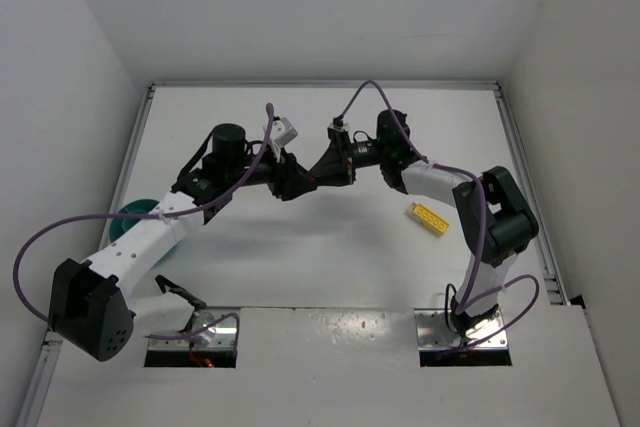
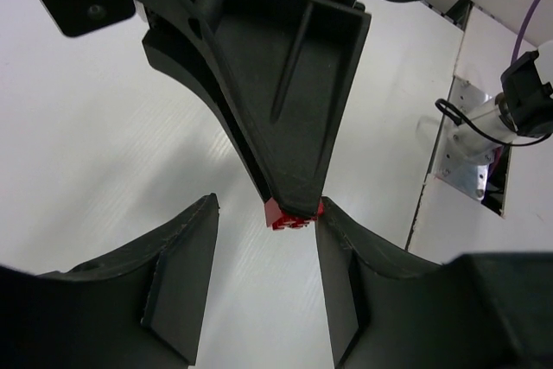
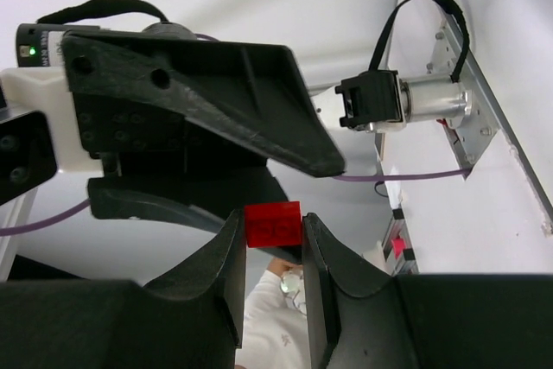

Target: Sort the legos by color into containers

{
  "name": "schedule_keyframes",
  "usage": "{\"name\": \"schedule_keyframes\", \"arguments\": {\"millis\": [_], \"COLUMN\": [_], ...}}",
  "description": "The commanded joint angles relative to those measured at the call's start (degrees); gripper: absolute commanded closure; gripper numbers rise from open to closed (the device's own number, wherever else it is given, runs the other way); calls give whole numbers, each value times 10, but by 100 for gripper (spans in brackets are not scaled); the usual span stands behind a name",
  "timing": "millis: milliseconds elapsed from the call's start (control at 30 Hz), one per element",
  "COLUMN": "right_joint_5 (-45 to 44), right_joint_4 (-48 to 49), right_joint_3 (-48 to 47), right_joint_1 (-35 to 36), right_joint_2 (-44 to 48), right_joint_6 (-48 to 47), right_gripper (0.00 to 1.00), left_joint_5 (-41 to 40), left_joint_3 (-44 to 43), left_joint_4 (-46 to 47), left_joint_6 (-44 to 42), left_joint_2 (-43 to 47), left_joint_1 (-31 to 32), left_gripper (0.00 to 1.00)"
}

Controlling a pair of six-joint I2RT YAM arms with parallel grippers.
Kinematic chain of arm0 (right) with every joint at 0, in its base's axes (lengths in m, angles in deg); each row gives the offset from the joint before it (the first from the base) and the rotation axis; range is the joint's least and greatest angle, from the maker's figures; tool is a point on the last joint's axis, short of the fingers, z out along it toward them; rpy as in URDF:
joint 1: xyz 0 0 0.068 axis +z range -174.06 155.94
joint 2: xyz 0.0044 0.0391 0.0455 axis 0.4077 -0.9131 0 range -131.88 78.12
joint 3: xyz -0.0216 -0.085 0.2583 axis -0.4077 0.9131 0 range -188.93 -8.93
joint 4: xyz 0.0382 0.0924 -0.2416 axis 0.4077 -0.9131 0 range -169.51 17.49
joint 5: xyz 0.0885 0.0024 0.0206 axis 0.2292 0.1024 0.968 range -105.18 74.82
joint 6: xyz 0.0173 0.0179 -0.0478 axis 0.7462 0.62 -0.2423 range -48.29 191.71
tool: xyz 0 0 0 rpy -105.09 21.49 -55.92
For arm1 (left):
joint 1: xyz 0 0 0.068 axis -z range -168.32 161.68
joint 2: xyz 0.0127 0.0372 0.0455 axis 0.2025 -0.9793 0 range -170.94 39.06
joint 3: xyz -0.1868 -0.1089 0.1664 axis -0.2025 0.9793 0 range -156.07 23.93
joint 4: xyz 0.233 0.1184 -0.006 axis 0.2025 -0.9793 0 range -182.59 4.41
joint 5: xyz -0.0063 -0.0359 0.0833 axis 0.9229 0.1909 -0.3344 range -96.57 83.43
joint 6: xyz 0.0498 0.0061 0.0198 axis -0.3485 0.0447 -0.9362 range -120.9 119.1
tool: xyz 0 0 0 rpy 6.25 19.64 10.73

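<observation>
Currently | right claw [image 3: 271,231] pinches red brick [image 3: 273,222] | left arm [image 1: 150,237] overlaps teal bowl [image 1: 128,215]

Overhead view downward, close wrist views, seemingly sharing red lego [image 3: 273,224]

Smooth red plastic brick [image 3: 273,224], matt white table [image 2: 104,127]

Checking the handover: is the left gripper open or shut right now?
Open: the left gripper has its fingers apart, one on either side of the right gripper, which pinches a red brick.
</observation>
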Motion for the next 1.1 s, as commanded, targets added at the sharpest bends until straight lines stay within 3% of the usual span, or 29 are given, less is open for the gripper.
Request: {"name": "schedule_keyframes", "arguments": {"millis": [0, 400, 767, 933, 1067], "right_joint_5": [5, 5, 5, 5, 5], "right_joint_4": [19, 7, -5, -17, -22], "right_joint_3": [-24, -7, -2, -2, -2], "right_joint_1": [-1, -1, -1, -1, -6], "right_joint_2": [28, 33, 33, 22, 17], "right_joint_6": [7, 0, -11, -17, -23], "right_gripper": [100, 100, 100, 100, 74], "left_joint_5": [-6, -12, -12, -1, 5], "left_joint_3": [8, -14, -32, -52, -52], "left_joint_4": [18, 13, 8, 2, -10], "left_joint_6": [0, -6, -6, -6, -1], "left_joint_2": [16, 16, 22, 22, 27], "left_joint_1": [6, 6, 1, -10, -10], "left_gripper": [46, 50, 80, 88, 93]}}
